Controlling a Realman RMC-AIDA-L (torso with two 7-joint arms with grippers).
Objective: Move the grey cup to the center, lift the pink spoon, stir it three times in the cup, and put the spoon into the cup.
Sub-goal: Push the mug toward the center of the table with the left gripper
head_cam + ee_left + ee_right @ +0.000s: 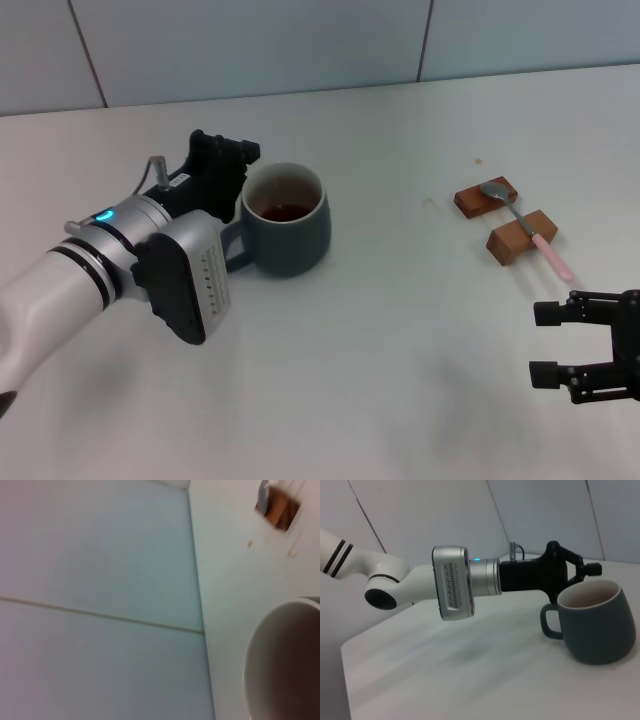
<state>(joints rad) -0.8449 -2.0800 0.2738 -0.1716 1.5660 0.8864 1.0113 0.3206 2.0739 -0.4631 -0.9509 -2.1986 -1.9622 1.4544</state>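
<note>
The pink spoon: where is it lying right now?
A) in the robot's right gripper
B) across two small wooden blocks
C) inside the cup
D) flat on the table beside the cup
B: the pink spoon rests across the two wooden blocks, apart from the cup and the right gripper.

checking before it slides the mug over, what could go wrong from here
The grey cup holds dark liquid, and the left claw sits at its rim on the handle side: a jerky push could slosh or tip it. The pink spoon only rests across two wooden blocks, so the right claw could knock it off.
</note>
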